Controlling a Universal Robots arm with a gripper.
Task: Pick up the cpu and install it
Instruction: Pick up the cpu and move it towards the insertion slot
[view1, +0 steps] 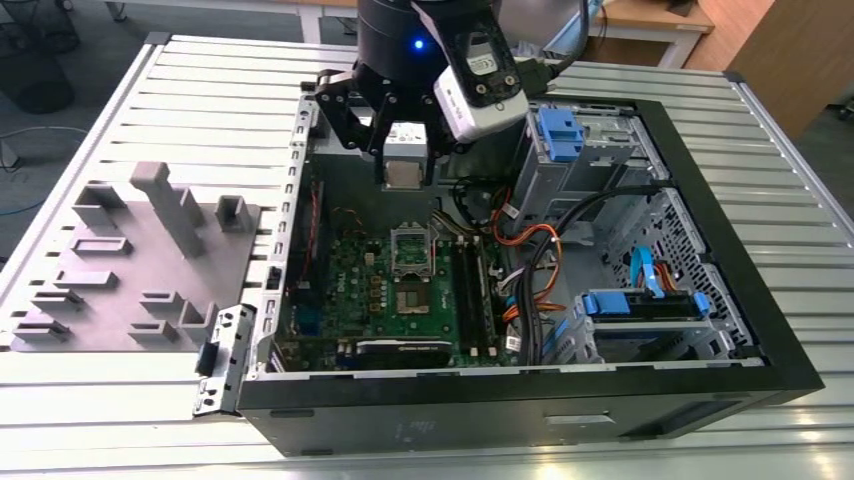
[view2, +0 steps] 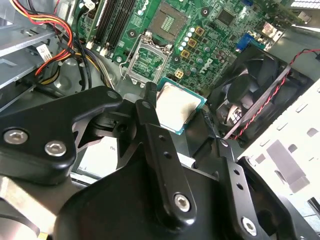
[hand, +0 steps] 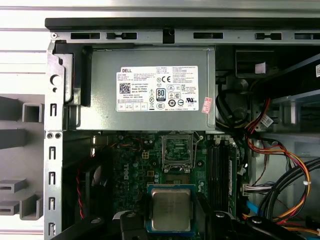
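Observation:
The cpu (view1: 404, 176), a small flat square chip with a silvery top, hangs in the air inside the open computer case, and my gripper (view1: 404, 168) is shut on it. In both wrist views the cpu (view2: 177, 106) (hand: 171, 208) sits between the black fingers (view2: 150, 107), held by its edges. The gripper (hand: 171, 220) hovers over the green motherboard (view1: 387, 290), short of the dark open socket frame (view1: 411, 250) (view2: 148, 57) (hand: 178, 150), which lies lower down with nothing in it.
A grey moulded tray (view1: 134, 260) lies on the slatted table at the exterior view's left. Inside the case are a big grey box with a white label (hand: 150, 90), a black fan (view2: 250, 95), memory slots (view1: 470, 290), cable bundles (view1: 534, 250) and blue drive brackets (view1: 647, 305).

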